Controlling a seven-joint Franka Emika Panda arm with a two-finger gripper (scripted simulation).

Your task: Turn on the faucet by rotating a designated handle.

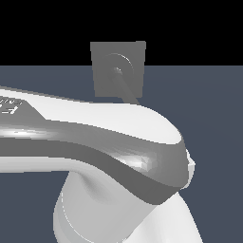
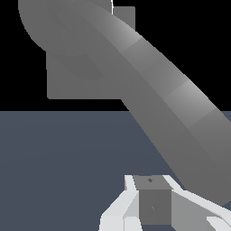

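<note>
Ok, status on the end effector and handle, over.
End effector: open or shut unclear. Handle slants down from faucet hub. Robot arm hides its lower end in exterior view.

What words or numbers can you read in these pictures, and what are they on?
Nothing can be read for sure.
Robot arm: there are white marks at the exterior view's left edge, too blurred and cut off to read.
Faucet plate: no writing.
Handle: no writing.
Gripper: no writing, only a tiny dark speck.
</note>
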